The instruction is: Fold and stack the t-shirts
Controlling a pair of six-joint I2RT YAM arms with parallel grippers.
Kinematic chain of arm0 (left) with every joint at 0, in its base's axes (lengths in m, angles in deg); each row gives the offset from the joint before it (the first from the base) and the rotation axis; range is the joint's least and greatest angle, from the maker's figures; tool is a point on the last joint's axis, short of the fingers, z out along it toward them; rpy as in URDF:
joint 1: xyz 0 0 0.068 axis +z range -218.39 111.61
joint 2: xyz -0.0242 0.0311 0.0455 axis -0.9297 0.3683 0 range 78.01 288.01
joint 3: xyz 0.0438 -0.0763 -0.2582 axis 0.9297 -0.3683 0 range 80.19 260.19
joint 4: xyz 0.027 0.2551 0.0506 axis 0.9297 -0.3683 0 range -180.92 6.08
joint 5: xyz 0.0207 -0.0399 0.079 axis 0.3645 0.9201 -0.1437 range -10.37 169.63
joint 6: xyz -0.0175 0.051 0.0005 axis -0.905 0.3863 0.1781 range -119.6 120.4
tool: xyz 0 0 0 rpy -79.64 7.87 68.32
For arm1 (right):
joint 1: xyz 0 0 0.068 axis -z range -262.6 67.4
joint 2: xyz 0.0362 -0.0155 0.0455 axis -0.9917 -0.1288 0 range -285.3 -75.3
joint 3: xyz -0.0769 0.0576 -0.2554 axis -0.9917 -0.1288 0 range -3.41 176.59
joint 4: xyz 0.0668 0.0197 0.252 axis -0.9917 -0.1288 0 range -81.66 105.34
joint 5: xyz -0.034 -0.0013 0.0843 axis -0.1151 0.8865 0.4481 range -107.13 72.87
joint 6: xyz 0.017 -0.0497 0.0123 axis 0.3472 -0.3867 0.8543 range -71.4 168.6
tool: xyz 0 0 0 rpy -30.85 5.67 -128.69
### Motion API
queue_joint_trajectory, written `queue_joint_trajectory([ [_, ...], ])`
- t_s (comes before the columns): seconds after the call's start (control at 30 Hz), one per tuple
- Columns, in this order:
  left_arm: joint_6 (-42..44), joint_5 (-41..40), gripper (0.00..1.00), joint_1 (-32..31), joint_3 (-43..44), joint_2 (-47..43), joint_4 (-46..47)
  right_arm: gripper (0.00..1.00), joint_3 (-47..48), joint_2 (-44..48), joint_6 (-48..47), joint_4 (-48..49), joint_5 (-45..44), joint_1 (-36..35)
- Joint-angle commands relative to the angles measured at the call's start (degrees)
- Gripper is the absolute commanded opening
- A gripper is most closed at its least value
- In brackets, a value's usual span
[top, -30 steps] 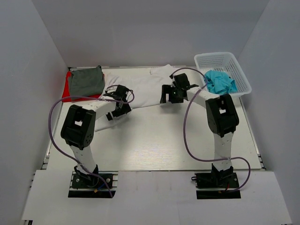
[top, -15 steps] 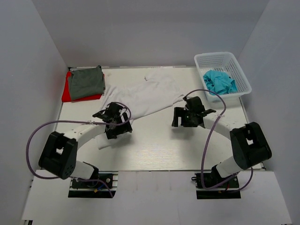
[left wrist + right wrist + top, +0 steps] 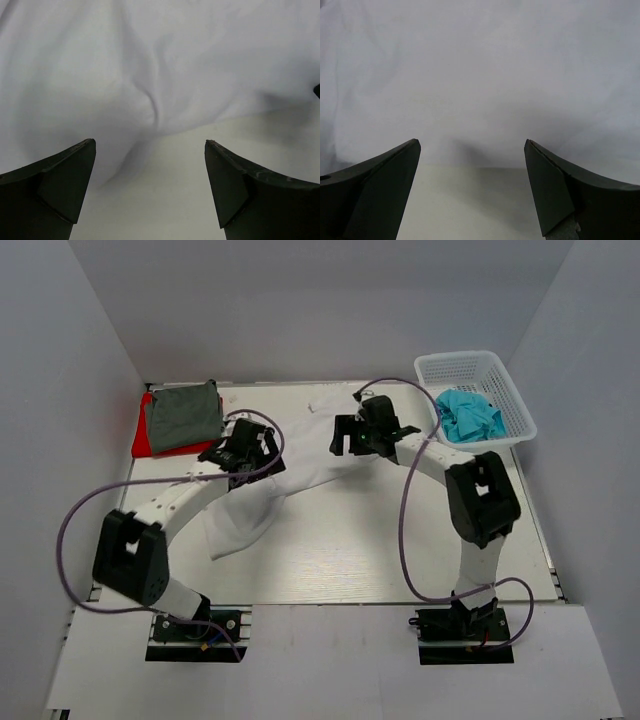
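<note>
The white t-shirt [image 3: 305, 445] lies spread on a slant from the table's back middle down to the front left. My left gripper [image 3: 240, 452] hovers open over its left part; in the left wrist view [image 3: 150, 150] bare table shows between the fingers and wrinkled white cloth [image 3: 150, 65] lies just ahead. My right gripper [image 3: 352, 436] is open over the shirt's right part, with the cloth edge [image 3: 480, 100] just ahead of its empty jaws [image 3: 472, 150]. A folded grey-green t-shirt [image 3: 183, 412] rests on a red one [image 3: 143, 443] at the back left. The turquoise t-shirt [image 3: 470, 416] lies crumpled in the basket.
The white lattice basket [image 3: 470, 364] stands at the back right corner. Purple cables loop from both arms over the table's left side [image 3: 68, 530] and right of centre [image 3: 403, 520]. Grey walls close in the table on three sides.
Both arms swung toward the near side half a second ago and are back over the far half. The white shirt has been drawn down toward the front left and lies longer on a slant.
</note>
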Motion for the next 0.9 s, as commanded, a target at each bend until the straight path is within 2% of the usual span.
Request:
queue_joint_trajectory([
  [0.0, 0.64, -2.78, 1.00, 0.67, 3.27, 8.53, 1.32, 0.90, 4.34, -5.30, -1.65, 2.12, -0.32, -0.34],
  [0.03, 0.03, -2.78, 1.00, 0.67, 4.58, 10.55, 1.32, 0.90, 6.87, -8.44, -1.82, 2.21, -0.58, -0.16],
  [0.07, 0.03, -2.78, 1.00, 1.19, 5.29, 14.31, 0.80, 0.90, 7.94, -9.43, -1.82, 1.08, -0.49, -0.07],
  [0.17, -0.49, -1.20, 1.00, 1.20, 6.00, 18.12, -0.34, 0.90, 8.84, -10.76, -1.39, -1.31, -0.40, -0.16],
  [0.23, -0.50, 0.46, 1.00, 1.20, 2.59, 18.74, 0.44, 0.90, 1.40, -9.18, -1.03, 2.70, -1.28, -0.07],
  [0.33, -1.02, 4.31, 1.00, -0.29, -4.42, 15.69, 3.07, 0.90, -6.27, -3.74, 0.11, 2.39, -2.33, 0.10],
  [0.37, -1.03, 6.25, 1.00, -0.82, -6.29, 14.71, 3.78, 0.90, -12.03, -0.77, 0.11, 2.04, -3.64, -0.16],
  [0.4, -1.03, 12.01, 1.00, -0.82, -10.48, 13.57, 5.18, 0.90, -14.26, 0.48, 0.81, 1.51, -4.00, -0.25],
  [0.43, -1.03, 15.11, 1.00, -0.82, -12.53, 11.04, 5.89, 0.90, -20.73, 4.41, 1.25, 1.51, -3.57, -0.33],
  [0.53, -0.15, 22.78, 1.00, -3.19, -18.95, 5.67, 6.42, 0.90, -29.19, 11.00, 3.97, 0.80, -2.78, -0.69],
  [0.6, -0.15, 22.79, 1.00, -3.98, -20.71, -1.18, 4.25, 0.90, -34.14, 18.56, 5.64, 0.11, -2.95, -1.04],
  [0.67, -0.15, 19.04, 1.00, -3.99, -18.81, -5.06, 1.43, 0.90, -36.96, 24.53, 5.21, -0.77, -3.30, -1.21],
  [0.73, -0.15, 16.65, 1.00, -3.99, -15.99, -8.93, -1.31, 0.90, -36.26, 26.94, 3.55, -1.75, -4.00, -1.22],
  [0.77, 0.55, 13.07, 1.00, -3.99, -11.89, -8.94, -2.36, 0.90, -34.08, 27.91, 3.02, -1.92, -4.18, -1.21],
  [0.87, 0.03, 3.50, 1.00, -3.21, -4.23, -7.54, -6.58, 0.90, -28.56, 31.60, 1.87, -3.06, -12.16, -0.60],
])
